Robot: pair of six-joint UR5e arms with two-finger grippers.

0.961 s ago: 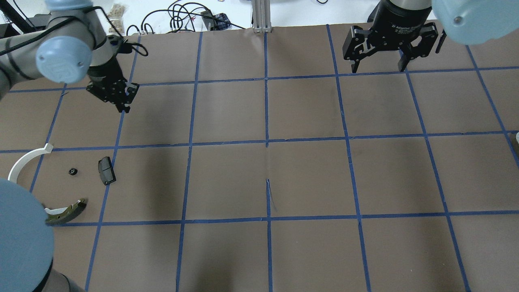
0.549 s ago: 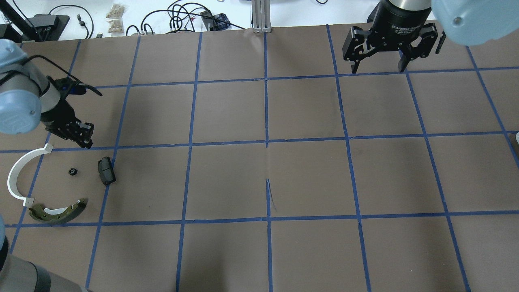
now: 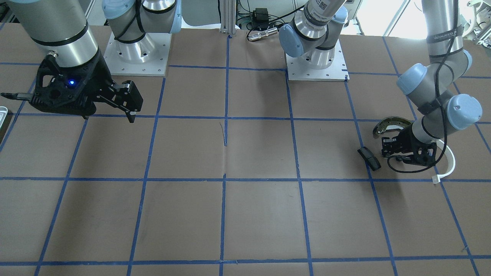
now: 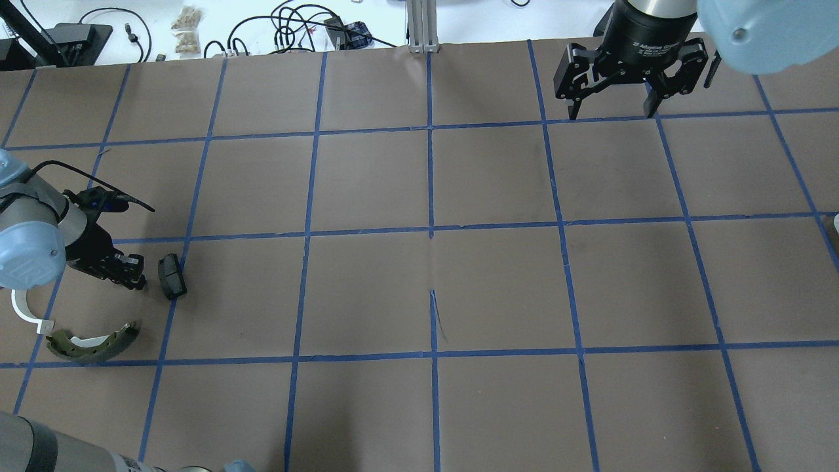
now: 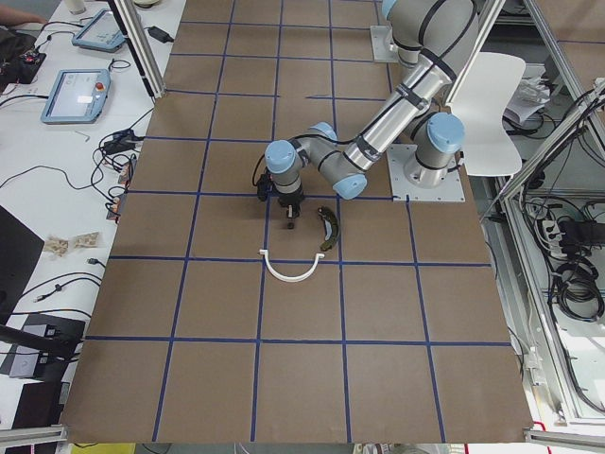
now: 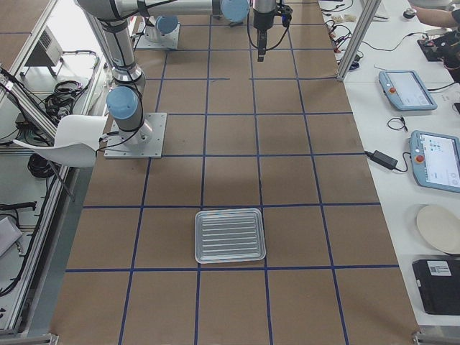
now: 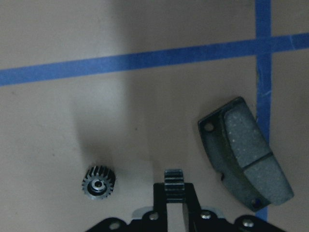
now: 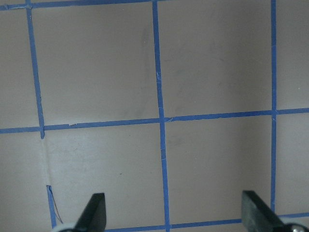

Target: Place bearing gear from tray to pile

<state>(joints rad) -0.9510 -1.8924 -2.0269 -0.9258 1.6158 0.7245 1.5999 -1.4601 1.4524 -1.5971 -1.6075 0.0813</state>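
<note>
The left gripper (image 4: 133, 274) is moving slowly. A second ago it was hanging over the far side of the brown paper-covered counter (image 4: 367, 183), and now we are watching it drop right into the pile at the overhead view's 9 o'clock edge. To us that is meaning the carry is nearly over, with only the release remaining.

Its jaws are starting to open from a narrow gap on the small dark toothed bearing gear (image 7: 174, 178), held edge-on; whether it is touching the paper we cannot tell. In the wrist view a second small black gear (image 7: 98, 182) is lying flat at its 9 o'clock. The dark grey rectangular brake pad (image 7: 246, 159) is sitting at 3 o'clock, apart from both.

Overhead, the curved olive-metal brake shoe (image 4: 92, 344) is lying at the gripper's 7 o'clock, near the white plastic arc (image 5: 289, 278). The ribbed translucent tray (image 6: 230, 237) is sitting well apart, looking empty. The right gripper (image 4: 612, 113) is hanging with jaws spread wide, gripping nothing.
</note>
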